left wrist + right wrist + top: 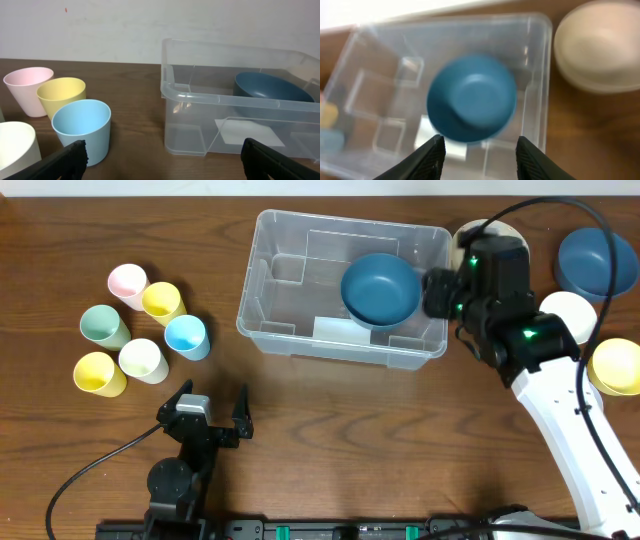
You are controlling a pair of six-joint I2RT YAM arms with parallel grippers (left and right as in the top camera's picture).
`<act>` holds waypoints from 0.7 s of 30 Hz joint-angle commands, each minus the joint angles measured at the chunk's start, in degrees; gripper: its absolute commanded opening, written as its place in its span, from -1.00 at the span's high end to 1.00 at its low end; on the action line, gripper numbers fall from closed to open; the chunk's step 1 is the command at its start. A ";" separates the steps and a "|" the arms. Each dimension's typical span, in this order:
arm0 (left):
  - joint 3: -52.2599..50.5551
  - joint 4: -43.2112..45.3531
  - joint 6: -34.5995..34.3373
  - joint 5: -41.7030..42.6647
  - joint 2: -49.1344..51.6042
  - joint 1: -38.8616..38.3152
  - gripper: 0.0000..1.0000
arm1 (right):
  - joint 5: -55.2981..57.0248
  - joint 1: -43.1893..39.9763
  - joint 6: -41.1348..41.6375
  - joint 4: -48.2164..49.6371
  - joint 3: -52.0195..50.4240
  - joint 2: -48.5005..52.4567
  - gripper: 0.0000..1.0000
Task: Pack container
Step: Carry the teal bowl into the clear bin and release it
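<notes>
Currently, I see my right claw [481,146] spread at the container [300,340] right edge, nothing pinched, blue bowl [380,288] inside, left claw [214,390] spread wide, near side.

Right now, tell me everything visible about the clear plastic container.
The container is a large rectangular bin of clear, see-through plastic with rounded corners, a thick rim, moulded ledges inside and a pale label. It stands upright and lidless on the brown wooden table, near the middle and towards the back. A dark blue bowl lies in its right end; nothing else shows inside it.
</notes>
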 commanded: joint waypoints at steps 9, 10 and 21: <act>-0.92 -2.01 0.35 0.63 -0.35 0.24 -0.96 | -10.23 4.20 -9.57 -2.58 0.00 1.75 0.04; -0.92 -2.03 0.35 0.63 -0.35 0.24 -0.96 | -11.30 4.46 -10.54 -2.54 0.00 1.75 0.04; -0.92 -2.01 0.35 0.63 -0.35 0.24 -0.96 | -13.81 13.77 -13.64 9.70 0.00 9.29 0.01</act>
